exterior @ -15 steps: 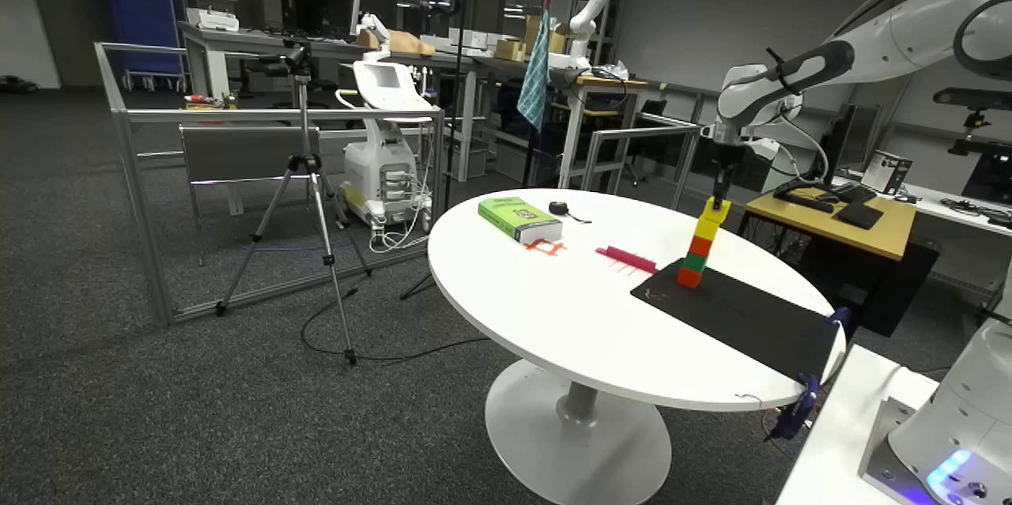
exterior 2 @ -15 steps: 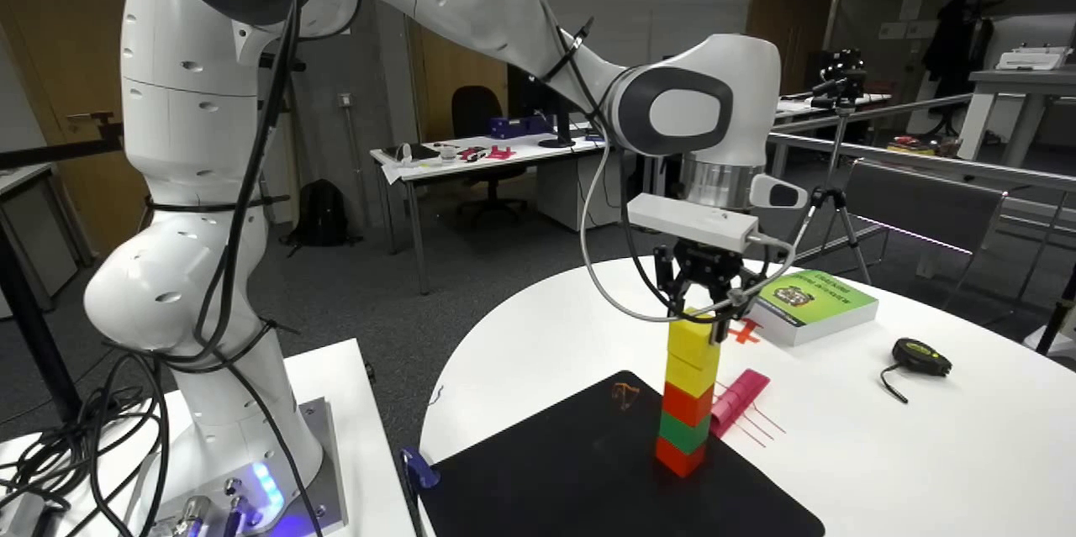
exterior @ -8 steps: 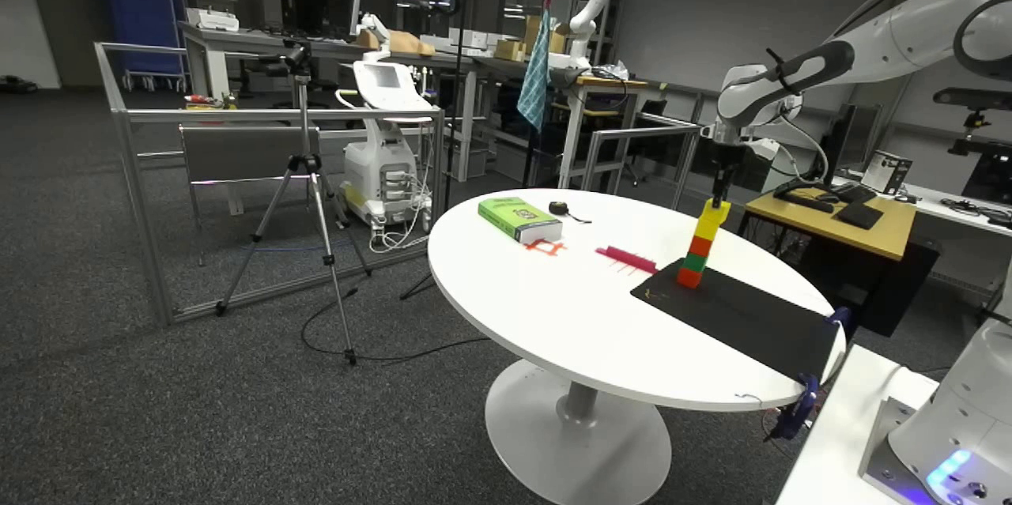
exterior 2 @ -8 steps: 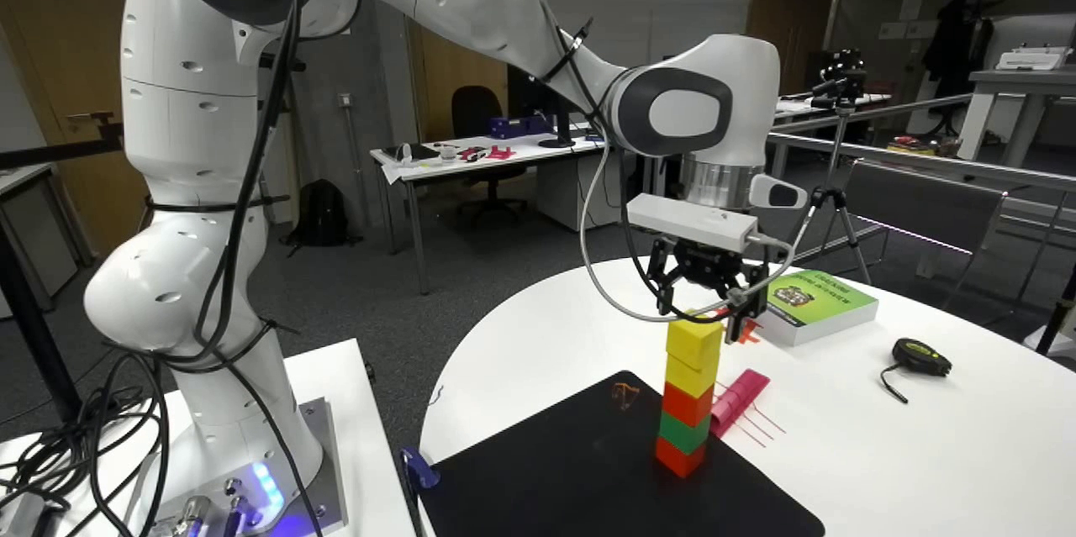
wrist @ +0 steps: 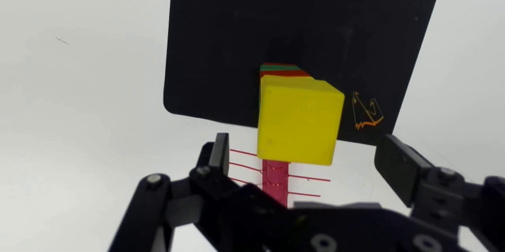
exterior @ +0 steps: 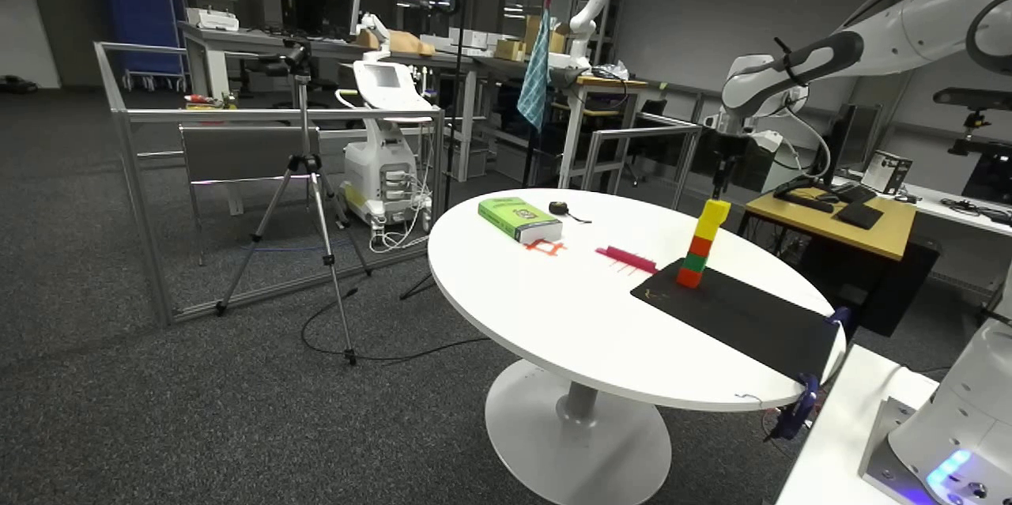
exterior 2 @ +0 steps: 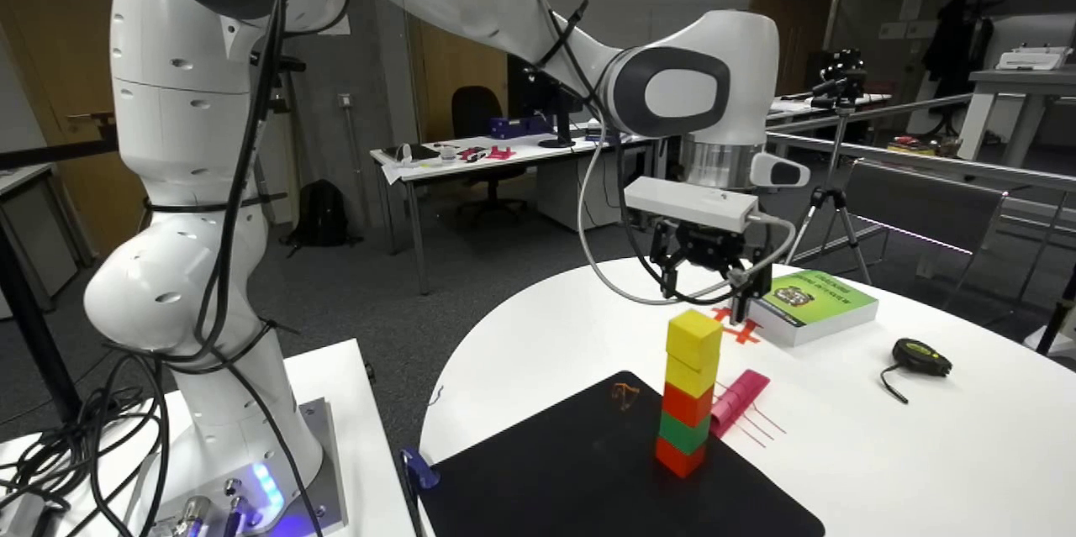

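A tower of coloured blocks stands on the black mat [exterior 2: 563, 470]. From the bottom it runs red block [exterior 2: 679, 458], green block [exterior 2: 683, 432], red block [exterior 2: 687, 404], then two yellow ones. The top yellow block [exterior 2: 694, 339] sits slightly off line on the lower yellow block [exterior 2: 691, 377], overhanging one side. Just above the tower, my gripper [exterior 2: 704, 303] is open and holds nothing; a small gap shows beneath its fingertips. In the wrist view the top yellow block [wrist: 300, 120] appears between the widely parted fingers [wrist: 398, 169], touching neither. It hides most of the lower blocks.
On the round white table [exterior: 538, 307] lie a pink ridged piece with thin strands [exterior 2: 740, 401], a flat red-orange piece [exterior: 545, 246], a thick green book [exterior 2: 811, 306] and a tape measure [exterior 2: 921, 357]. Blue clamps [exterior: 797, 408] grip the table edge near the robot base.
The fingers have spread apart and let go of the top yellow block. After that the gripper has risen a little above it. The tower has stayed standing in place.
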